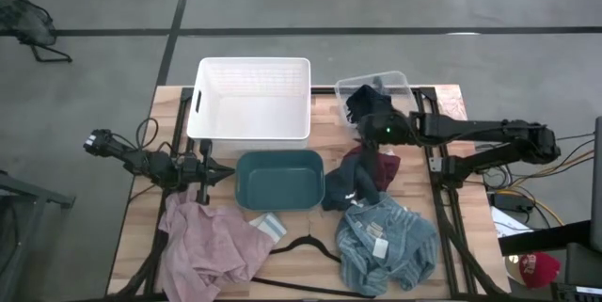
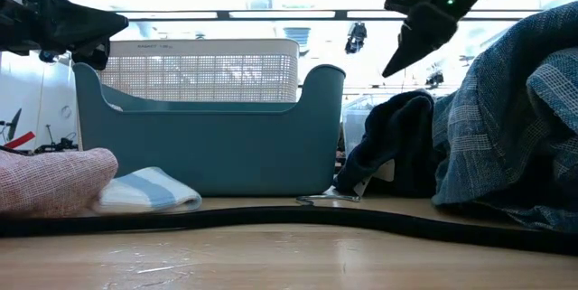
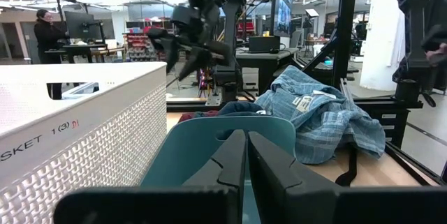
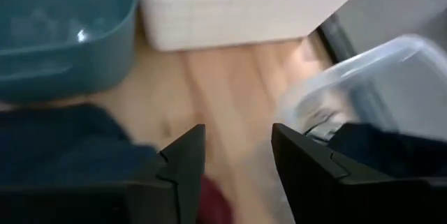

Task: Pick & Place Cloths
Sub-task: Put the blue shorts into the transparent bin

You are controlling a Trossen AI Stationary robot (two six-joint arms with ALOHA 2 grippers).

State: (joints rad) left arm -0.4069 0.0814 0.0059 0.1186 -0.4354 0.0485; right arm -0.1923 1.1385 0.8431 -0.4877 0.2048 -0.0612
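A pale pink cloth [image 1: 207, 246] lies on the table at the near left, with a small blue-and-white folded piece [image 1: 266, 225] beside it. A light blue striped cloth with a white tag [image 1: 386, 246] lies at the near right. A navy cloth [image 1: 346, 184] and a maroon cloth [image 1: 381, 166] lie heaped right of the teal bin [image 1: 279, 178]. A dark cloth [image 1: 367, 103] lies in the clear bin [image 1: 376, 90]. My left gripper [image 1: 224, 172] is shut and empty, left of the teal bin [image 3: 209, 147]. My right gripper [image 4: 237, 137] is open and empty, above the table between the clear bin and the navy cloth.
A white bin [image 1: 252, 100] stands at the far middle of the table. A black wire hanger [image 1: 303, 246] lies at the near edge between the pink and blue cloths. Bare wood shows between the white bin and the clear bin [image 4: 230, 77].
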